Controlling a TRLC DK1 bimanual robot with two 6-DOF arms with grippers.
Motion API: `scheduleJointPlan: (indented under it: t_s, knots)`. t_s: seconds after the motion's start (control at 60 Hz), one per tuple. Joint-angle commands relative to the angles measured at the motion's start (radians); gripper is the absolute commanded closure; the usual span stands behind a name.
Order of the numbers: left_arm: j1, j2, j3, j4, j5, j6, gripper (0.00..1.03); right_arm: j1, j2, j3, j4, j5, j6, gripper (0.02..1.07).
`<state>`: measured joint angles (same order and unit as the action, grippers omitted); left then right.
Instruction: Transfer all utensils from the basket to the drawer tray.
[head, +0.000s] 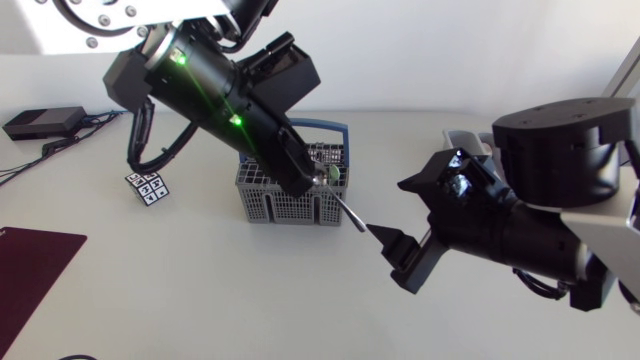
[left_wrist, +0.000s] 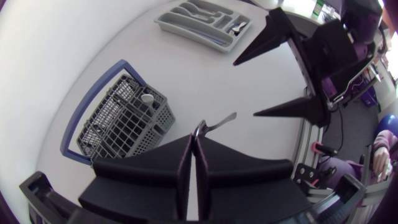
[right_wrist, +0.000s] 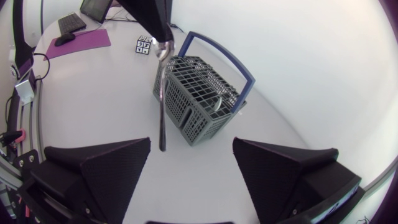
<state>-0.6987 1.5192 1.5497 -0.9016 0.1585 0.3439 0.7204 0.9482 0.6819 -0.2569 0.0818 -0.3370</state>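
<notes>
The grey basket (head: 285, 200) with a blue handle stands mid-table, also seen in the left wrist view (left_wrist: 124, 118) and the right wrist view (right_wrist: 199, 99). My left gripper (head: 303, 182) is shut on a metal utensil (head: 348, 212) just above the basket's right end. Its handle slants down toward my right gripper. The grip shows in the left wrist view (left_wrist: 193, 142), with the utensil (left_wrist: 216, 124) sticking out ahead. My right gripper (head: 397, 255) stands open just right of the handle's tip; the utensil (right_wrist: 162, 106) hangs ahead of its left finger (right_wrist: 106, 168). Another utensil (left_wrist: 147, 98) stays in the basket. The grey drawer tray (left_wrist: 180, 31) lies beyond.
A small patterned cube (head: 147, 187) sits left of the basket. A dark red mat (head: 30, 262) lies at the table's front left, and a black box with cables (head: 40, 122) at the back left. Several utensils lie in the tray.
</notes>
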Motion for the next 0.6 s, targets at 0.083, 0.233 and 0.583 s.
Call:
scheduleJointPlan:
  t_s: [0.083, 0.233, 0.583]
  knots:
    - [-0.030, 0.056, 0.079, -0.026, 0.047, -0.131, 1.00, 0.044, 0.046, 0.028, 0.048, 0.009, 0.030, 0.21]
    - [-0.041, 0.091, 0.107, -0.036, 0.069, -0.167, 1.00, 0.057, 0.063, 0.031, 0.074, 0.026, 0.029, 0.26]
    - [-0.061, 0.144, 0.135, -0.039, 0.104, -0.204, 1.00, 0.082, 0.127, 0.018, 0.185, 0.087, -0.008, 0.72]
